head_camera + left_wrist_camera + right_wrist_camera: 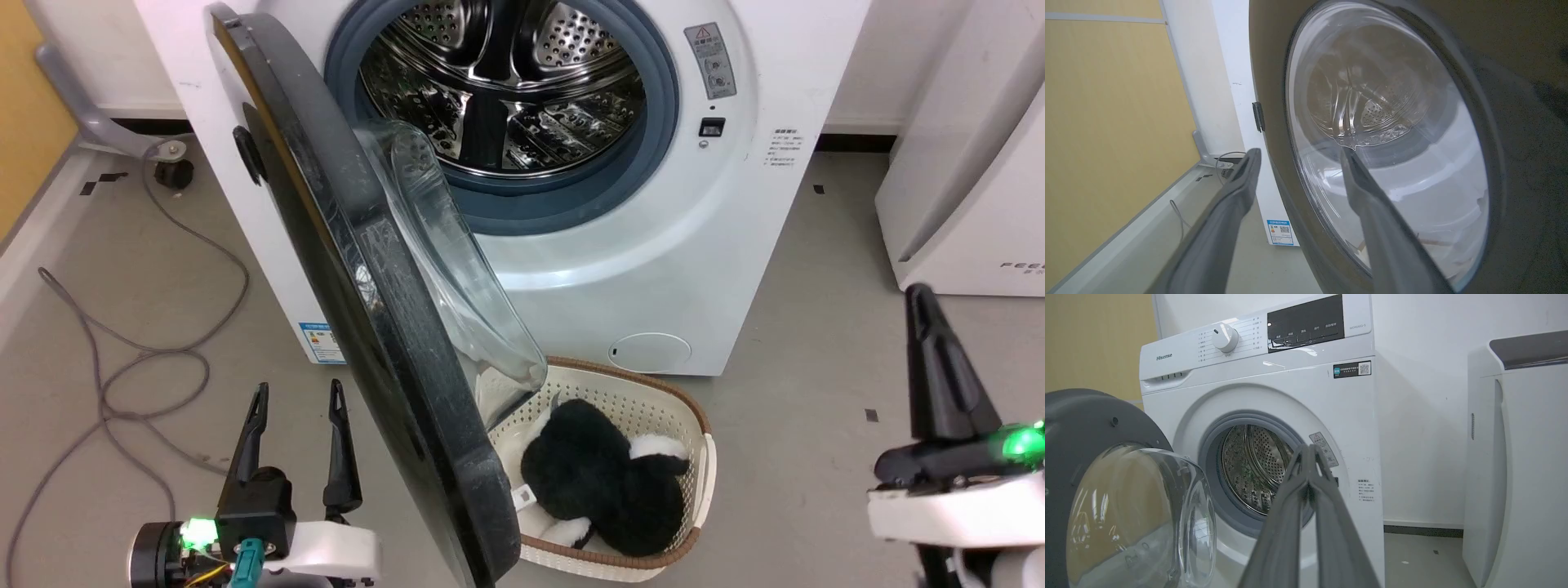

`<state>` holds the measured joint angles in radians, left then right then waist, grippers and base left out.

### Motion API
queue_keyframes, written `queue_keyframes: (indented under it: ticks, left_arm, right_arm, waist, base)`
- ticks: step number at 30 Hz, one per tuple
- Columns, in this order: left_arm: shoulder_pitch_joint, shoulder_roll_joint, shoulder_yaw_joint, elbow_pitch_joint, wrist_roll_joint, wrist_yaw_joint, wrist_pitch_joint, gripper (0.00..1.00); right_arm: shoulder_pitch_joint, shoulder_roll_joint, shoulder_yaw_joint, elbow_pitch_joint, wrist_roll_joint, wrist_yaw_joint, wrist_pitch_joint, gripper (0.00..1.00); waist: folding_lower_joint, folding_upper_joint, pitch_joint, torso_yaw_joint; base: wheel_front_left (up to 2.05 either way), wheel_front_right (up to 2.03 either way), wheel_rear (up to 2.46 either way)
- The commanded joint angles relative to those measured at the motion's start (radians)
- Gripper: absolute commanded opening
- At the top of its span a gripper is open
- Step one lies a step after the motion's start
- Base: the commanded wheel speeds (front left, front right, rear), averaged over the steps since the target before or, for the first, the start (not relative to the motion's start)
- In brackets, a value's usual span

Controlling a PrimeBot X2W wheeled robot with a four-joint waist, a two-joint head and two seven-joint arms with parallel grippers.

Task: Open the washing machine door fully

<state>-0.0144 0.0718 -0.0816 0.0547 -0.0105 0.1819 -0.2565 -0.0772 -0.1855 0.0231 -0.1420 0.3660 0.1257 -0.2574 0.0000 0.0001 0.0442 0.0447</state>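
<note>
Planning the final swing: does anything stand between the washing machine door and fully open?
Yes: the open left end effector stands beside the washing machine door, on the outer side it must swing toward.

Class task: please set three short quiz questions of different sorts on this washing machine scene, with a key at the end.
1. True or false: the washing machine door stands open.
2. What lies in the basket on the floor? A) a black and white plush toy B) folded towels C) detergent bottles
3. Fill the gap: the right gripper is shut, while the left gripper is ____.

Key: 1 true; 2 A; 3 open.
</note>
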Motion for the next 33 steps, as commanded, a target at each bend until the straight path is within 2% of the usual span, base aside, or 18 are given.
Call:
queue_keyframes:
  ticks: [1,3,8,13,17,18,19,23,28,29,30,31,33]
  left_arm:
    - [0.008,0.002,0.002,-0.004,0.002,0.001,-0.005,1.0]
    - [0.005,0.002,0.001,-0.004,0.003,0.002,-0.005,1.0]
    - [0.001,0.001,-0.003,-0.004,0.002,0.002,-0.005,1.0]
    - [0.001,0.0,-0.007,-0.002,0.002,0.001,-0.005,1.0]
    - [0.005,0.0,-0.006,0.0,0.001,0.002,-0.005,1.0]
    - [0.006,0.0,-0.006,0.001,0.0,0.002,-0.005,1.0]
    - [0.007,0.001,-0.006,0.001,0.0,0.002,-0.005,1.0]
    - [0.009,0.001,-0.003,0.004,-0.004,-0.001,-0.005,1.0]
    - [0.008,-0.001,0.01,0.006,-0.009,0.005,-0.005,1.0]
    - [0.008,-0.001,0.018,0.005,-0.012,0.008,-0.005,0.79]
    - [0.006,-0.001,0.028,0.003,-0.016,0.012,-0.005,0.18]
    - [0.004,0.0,0.038,0.0,-0.02,0.013,-0.005,0.0]
    - [-0.007,0.006,0.056,-0.015,-0.023,0.01,-0.005,0.0]
  right_arm:
    - [0.02,0.011,-0.005,-0.006,-0.036,0.005,-0.004,0.0]
    - [0.035,0.05,-0.024,-0.009,-0.115,0.005,-0.004,0.0]
    - [0.075,0.093,-0.057,0.008,-0.241,0.005,-0.004,0.0]
    - [0.114,0.122,-0.081,0.059,-0.261,0.005,-0.004,0.0]
    - [0.13,0.131,-0.078,0.073,-0.226,0.005,-0.004,0.0]
    - [0.133,0.132,-0.075,0.075,-0.215,0.005,-0.004,0.29]
    - [0.136,0.133,-0.071,0.078,-0.205,0.005,-0.004,1.0]
    - [0.139,0.135,-0.069,0.093,-0.159,0.005,-0.004,1.0]
    - [0.14,0.135,-0.057,0.11,-0.182,0.005,-0.004,1.0]
    - [0.141,0.135,-0.057,0.112,-0.182,0.005,-0.004,1.0]
    - [0.142,0.135,-0.056,0.115,-0.184,0.005,-0.004,1.0]
    - [0.143,0.135,-0.056,0.117,-0.187,0.005,-0.004,1.0]
    - [0.145,0.135,-0.051,0.121,-0.194,0.005,-0.004,1.0]
  waist:
    - [0.0,-0.0001,0.001,-0.001]
    - [0.0,-0.0001,0.002,-0.002]
    - [0.0,-0.0001,0.006,-0.002]
    - [0.0,-0.0001,0.005,0.003]
    - [0.0,-0.0001,-0.002,0.004]
    - [0.0,-0.0001,-0.003,0.004]
    - [0.0,-0.0001,-0.004,0.004]
    - [0.0,-0.0001,-0.01,0.004]
    - [0.0,-0.0001,-0.018,0.007]
    - [0.0,-0.0001,-0.019,0.008]
    - [0.0,-0.0001,-0.021,0.009]
    - [0.0,-0.0001,-0.022,0.011]
    - [0.0,-0.0001,-0.024,0.013]
  base:
    - [0.0,0.0,0.0]
    - [0.0,0.0,0.0]
    - [0.0,0.0,0.0]
    - [0.0,0.0,0.0]
    - [0.0,0.0,0.0]
    - [0.0,0.0,0.0]
    - [0.0,0.0,0.0]
    - [0.0,0.0,0.0]
    - [0.0,0.0,0.0]
    - [0.0,0.0,0.0]
    - [0.0,0.0,0.0]
    - [0.0,0.0,0.0]
    - [0.0,0.0,0.0]
